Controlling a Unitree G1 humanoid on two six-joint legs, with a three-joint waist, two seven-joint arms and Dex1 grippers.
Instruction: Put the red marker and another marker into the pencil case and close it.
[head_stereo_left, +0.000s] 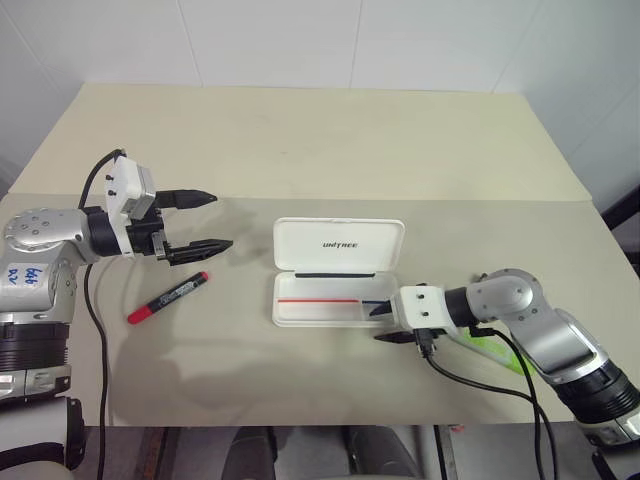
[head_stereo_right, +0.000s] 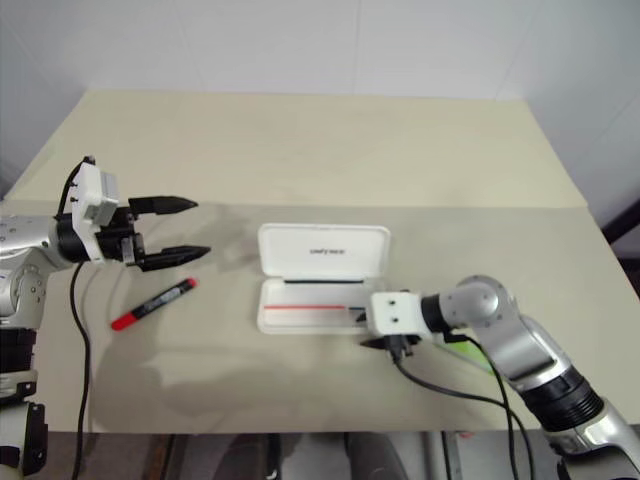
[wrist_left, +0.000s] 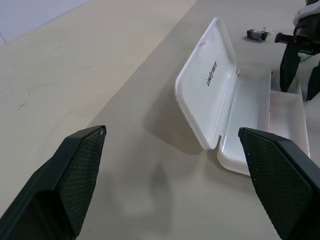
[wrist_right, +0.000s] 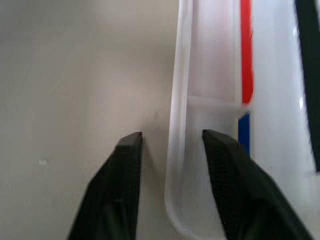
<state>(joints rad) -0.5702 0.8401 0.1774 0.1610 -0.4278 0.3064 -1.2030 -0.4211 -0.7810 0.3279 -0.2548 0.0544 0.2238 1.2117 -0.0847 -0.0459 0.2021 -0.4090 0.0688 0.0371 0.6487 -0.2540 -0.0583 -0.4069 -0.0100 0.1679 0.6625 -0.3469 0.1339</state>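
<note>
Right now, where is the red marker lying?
The red marker lies on the table on the robot's left side, just below the open left claw and left of the open pencil case.

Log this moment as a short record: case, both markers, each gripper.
pencil case: open on the table, lid tilted back, tray bare of markers
red marker: flat on the table, on the robot's left of the case, below the left gripper
highlighter: on the table, mostly hidden behind the right arm
left gripper: open, holds nothing, above the table
right gripper: fingers parted astride the case's near rim at its right end, holds neither marker
done: nothing in the case yet
</note>
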